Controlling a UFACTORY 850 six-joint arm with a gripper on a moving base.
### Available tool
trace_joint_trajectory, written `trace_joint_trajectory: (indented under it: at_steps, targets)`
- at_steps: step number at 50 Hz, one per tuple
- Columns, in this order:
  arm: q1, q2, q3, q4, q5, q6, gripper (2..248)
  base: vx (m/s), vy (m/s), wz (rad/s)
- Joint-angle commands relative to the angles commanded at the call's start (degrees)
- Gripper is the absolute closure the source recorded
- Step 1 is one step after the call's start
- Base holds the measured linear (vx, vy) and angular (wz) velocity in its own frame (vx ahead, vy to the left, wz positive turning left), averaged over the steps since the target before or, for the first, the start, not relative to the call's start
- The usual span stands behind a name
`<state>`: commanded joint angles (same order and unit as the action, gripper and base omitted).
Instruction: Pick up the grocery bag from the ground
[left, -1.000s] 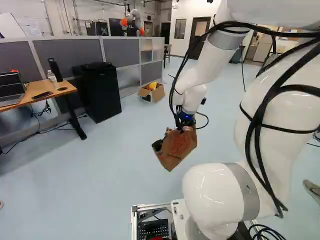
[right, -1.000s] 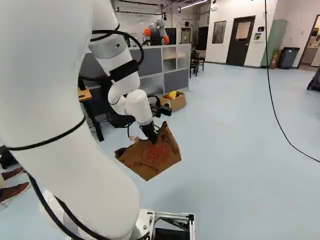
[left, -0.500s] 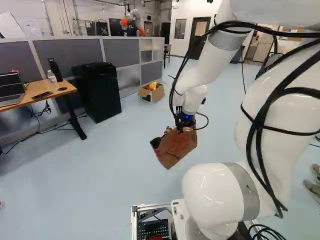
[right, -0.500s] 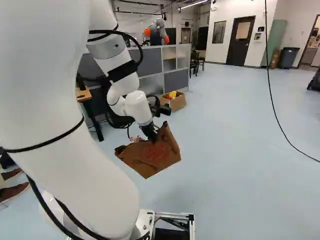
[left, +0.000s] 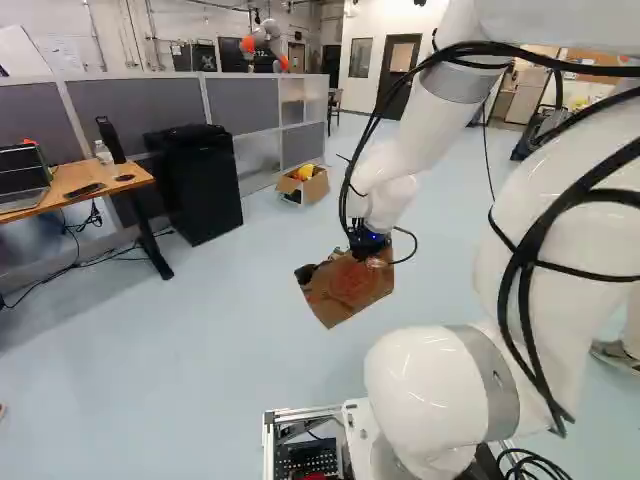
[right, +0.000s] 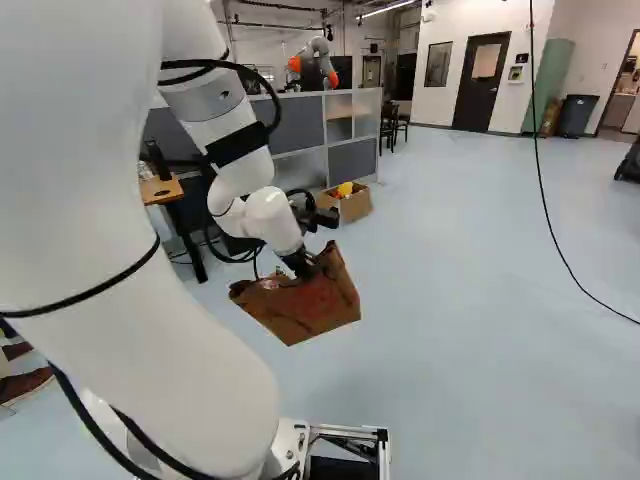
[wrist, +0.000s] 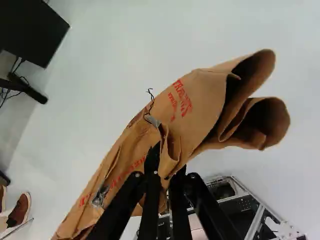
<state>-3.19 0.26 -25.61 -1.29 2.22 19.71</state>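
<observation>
In the right base view the gripper (right: 303, 266) is at the end of my arm, shut on the brown paper grocery bag (right: 308, 308). The same bag (left: 348, 290) hangs tilted beneath the wrist in the left base view, above the floor, with red print on its side. From the wrist, the gripper (wrist: 164, 177) has a crumpled fold of the bag (wrist: 200, 102) pinched between its fingers. The bag's curled, open end juts out ahead of the fingers, and its other part runs past beside them. The orange pads are hidden.
Past the bag, a cardboard box (right: 350, 204) with colourful items sits on the floor by the grey partition (right: 352, 160). A black cabinet (left: 195, 185) and a wooden desk (left: 100, 180) stand at the left. Another robot (left: 264, 45) is behind the partition. A black cable (right: 545, 200) hangs at the right.
My arm has shifted slightly, and the bag has come up a little and tilted with the gripper, still held. The base has not moved.
</observation>
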Motion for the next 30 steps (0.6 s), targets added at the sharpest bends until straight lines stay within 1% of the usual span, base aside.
trace_joint_trajectory:
  at_steps: [11,30]
  targets:
    - [0.3,1.47,1.92,0.12,4.45,-1.84,229,0.0,0.0,0.0]
    - [0.94,4.64,6.08,0.38,14.09,-5.81,229,0.0,0.0,0.0]
